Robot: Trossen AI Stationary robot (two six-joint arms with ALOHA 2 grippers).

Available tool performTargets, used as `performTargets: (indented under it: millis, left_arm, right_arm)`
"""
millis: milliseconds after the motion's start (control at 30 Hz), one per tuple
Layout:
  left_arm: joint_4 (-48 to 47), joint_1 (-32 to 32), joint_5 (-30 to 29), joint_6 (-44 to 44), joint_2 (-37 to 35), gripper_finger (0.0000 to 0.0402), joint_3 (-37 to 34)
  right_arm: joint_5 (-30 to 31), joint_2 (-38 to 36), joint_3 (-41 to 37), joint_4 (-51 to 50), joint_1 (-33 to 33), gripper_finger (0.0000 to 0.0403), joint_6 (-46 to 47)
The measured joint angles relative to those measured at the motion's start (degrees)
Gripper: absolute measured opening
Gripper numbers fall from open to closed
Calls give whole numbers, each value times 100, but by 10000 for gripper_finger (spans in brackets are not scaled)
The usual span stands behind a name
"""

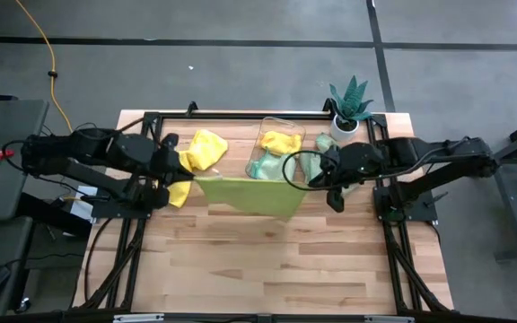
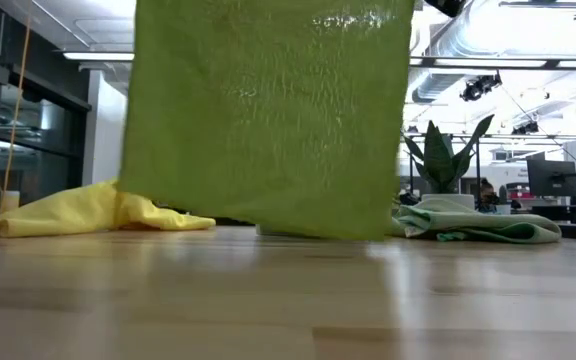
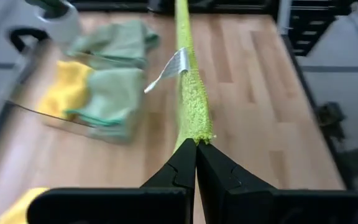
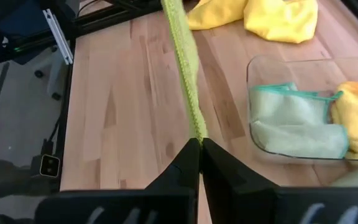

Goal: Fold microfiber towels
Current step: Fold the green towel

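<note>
Nearest in the low view: lime green towel (image 2: 268, 110) hanging as a flat sheet, bottom hem just above or brushing the table (image 2: 288, 300); contact can't be confirmed. Held by its two top corners, so stretched and wrinkle-free, probably to lay it flat before the first fold.

Left gripper (image 3: 196, 144) clamped tight on one top corner; edge of the lime towel running straight away from the fingers, white care tag (image 3: 169, 67) dangling off it. Right gripper (image 4: 199, 142) pinched tight on the opposite corner, same taut edge leading off toward the other arm. Both arms reaching in from the table sides, roughly level with each other, keeping the top edge straight.

Farther back on the left arm's side: yellow towel (image 1: 203, 151) crumpled on the table, unfolded, one end trailing toward the left gripper. Likely waiting its turn.

Behind the hanging sheet: clear bin (image 1: 281, 154) holding another yellow cloth (image 1: 279, 142) and a mint green cloth (image 1: 264, 168), both bunched. More pale green towel (image 2: 473, 222) loose on the table near the right arm.

Farthest: potted plant (image 1: 349, 106) at the back corner of the table, clear of the work.

Judgement: early in the task, nothing folded yet. Next move probably needs both arms lowering together so the sheet lands flat, not bunched.
</note>
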Motion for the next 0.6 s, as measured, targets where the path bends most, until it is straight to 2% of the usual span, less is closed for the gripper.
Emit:
performTargets:
  millis: [267, 400, 600]
  left_arm:
    - [-24, 97, -1000, 533, 3, 0, -20]
    - [-29, -1, -948, 351, 9, 0, -374]
    - [390, -633, -625, -733, 15, 0, -1363]
  right_arm:
    - [85, 1, 338, -370, -126, 0, -118]
    - [339, 102, 181, -488, 95, 0, -74]
    - [265, 575, -178, -519, 526, 0, 301]
